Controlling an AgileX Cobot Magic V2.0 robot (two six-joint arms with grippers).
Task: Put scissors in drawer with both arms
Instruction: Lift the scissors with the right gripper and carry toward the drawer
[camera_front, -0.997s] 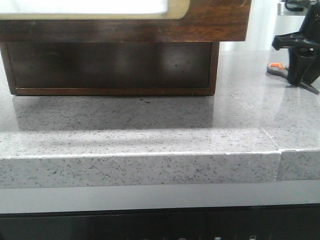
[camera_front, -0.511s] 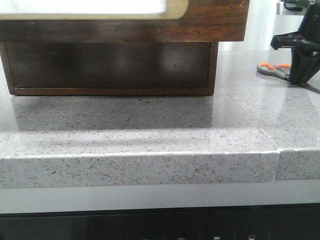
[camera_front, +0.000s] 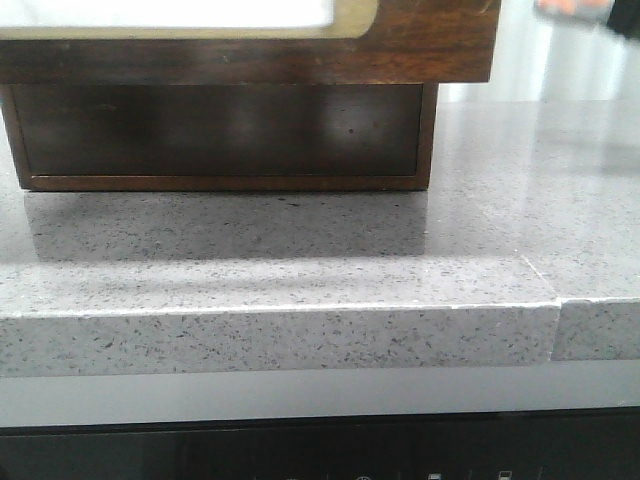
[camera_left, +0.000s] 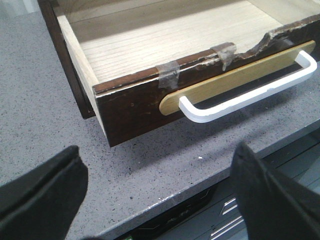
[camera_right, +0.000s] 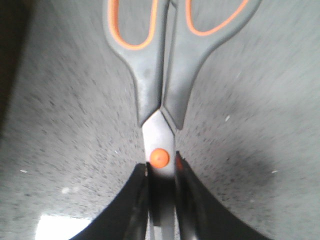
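Left wrist view shows the drawer (camera_left: 200, 65) pulled open over the grey stone bench (camera_left: 40, 115), its pale wooden floor bare, with a white handle (camera_left: 250, 95) on a cream plate across its dark front and patches of tape along a chipped top edge. The left tool (camera_left: 155, 195) hangs in front of it with its two dark fingers spread wide and nothing between them. From the front, only the underside and lower front of the drawer (camera_front: 250, 50) show above the bench (camera_front: 300, 260), and at the top right corner a faint orange-grey blur is all that can be made out of the load. Right wrist view shows the right tool (camera_right: 161, 200) clenched on the scissors (camera_right: 160, 75), pinching the blades just behind the orange pivot, the grey handles with orange-lined loops pointing away from it; the speckled bench surface behind is blurred. I judge the main risk to be a swing: the grip is narrow and near the pivot, so the heavier handle end could rotate or slip during the carry, or clip the chipped drawer rim on the way in. Blade tips are hidden between the fingers, the loops are cut off by the frame, and how high the scissors are off the bench cannot be told.
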